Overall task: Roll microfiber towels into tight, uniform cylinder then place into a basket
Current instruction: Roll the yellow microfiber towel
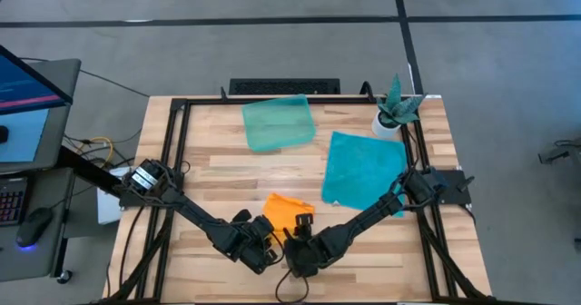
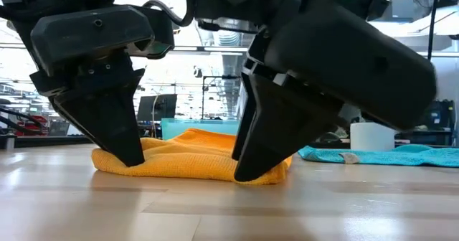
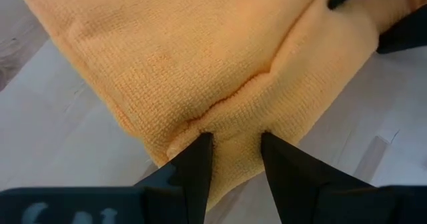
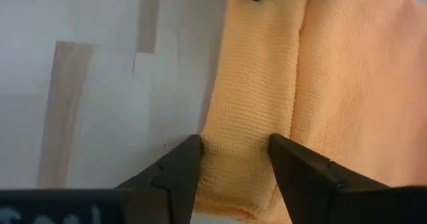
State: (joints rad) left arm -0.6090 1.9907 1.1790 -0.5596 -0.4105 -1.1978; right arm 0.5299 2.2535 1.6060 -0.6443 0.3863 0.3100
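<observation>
The orange towel point(image 1: 289, 211) lies in a thick folded bundle on the table near its front edge; it also shows in the low view point(image 2: 190, 155). My left gripper point(image 1: 265, 235) and my right gripper point(image 1: 297, 241) stand side by side at the bundle's near edge, each part open, with the cloth between its fingers. The teal-blue towel point(image 1: 363, 169) lies spread flat at the right. The pale-green basket point(image 1: 278, 123) rests at the far middle of the table. My left gripper point(image 3: 237, 147) has a raised fold at the bundle's near edge point(image 3: 233, 117) between its two part-open fingers, several layers thick. The fingers slant down from the near side. The bundle lies on the table. My right gripper point(image 4: 233, 151) has the end of a rolled-over strip along the bundle's near edge point(image 4: 243, 127) between its two half-open fingers. The fingers slant down from the near side and lie across the strip. The bundle rests on the table.
A small white pot with a green plant point(image 1: 395, 113) stands at the far right corner, beside the teal-blue towel. A black frame point(image 1: 172, 160) runs round the table's edges. Bare wood point(image 1: 218, 173) lies left of the orange towel.
</observation>
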